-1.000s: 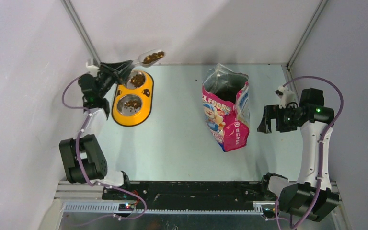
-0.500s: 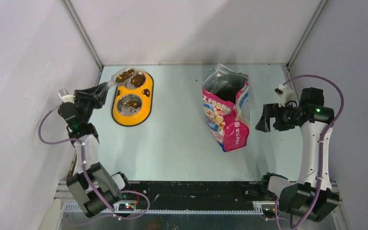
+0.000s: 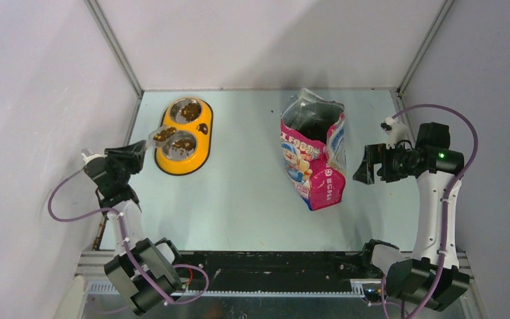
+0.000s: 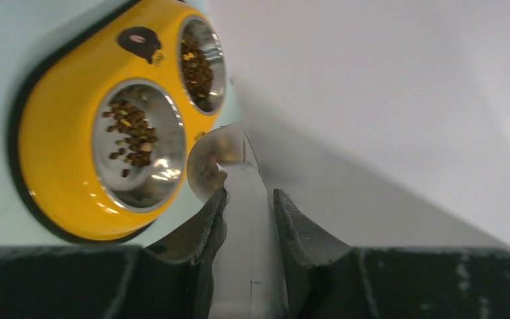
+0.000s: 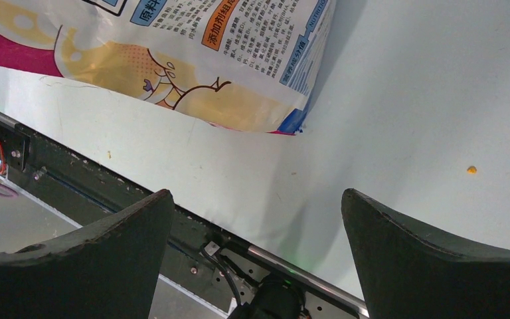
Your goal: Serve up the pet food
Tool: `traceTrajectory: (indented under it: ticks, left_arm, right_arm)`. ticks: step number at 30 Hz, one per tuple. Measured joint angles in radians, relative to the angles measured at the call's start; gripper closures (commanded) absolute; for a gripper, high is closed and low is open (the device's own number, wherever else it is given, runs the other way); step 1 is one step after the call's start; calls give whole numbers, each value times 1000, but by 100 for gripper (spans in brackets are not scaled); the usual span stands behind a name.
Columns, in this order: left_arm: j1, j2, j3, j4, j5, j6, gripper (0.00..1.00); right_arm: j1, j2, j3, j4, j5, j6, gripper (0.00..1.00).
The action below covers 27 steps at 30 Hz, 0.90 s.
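At the yellow feeder's [image 3: 204, 147] left edge, the left hand [image 4: 249, 194] grips a clear scoop [image 4: 216, 156] of pet food [image 3: 165, 134]. The right hand [image 5: 255, 196] hangs open.

Pale green table [image 3: 252, 199] enclosed by plain white walls [image 3: 272, 40].

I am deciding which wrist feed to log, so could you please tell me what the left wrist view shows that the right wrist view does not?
Only the left wrist view: the yellow double feeder with pet food in each half, and the clear scoop clamped in the left gripper. Only the right wrist view: the lower printed part of the food bag, one stray orange crumb, the black rail at the near edge, and the open, empty right gripper. Both: the pale table top.
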Motion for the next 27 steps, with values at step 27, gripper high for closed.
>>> traceTrajectory:
  ticks: [27]
  left_arm:
    - [-31,227,206,-311,-157,441,100]
  right_arm:
    - [0,-51,-10,1,-15,0,1]
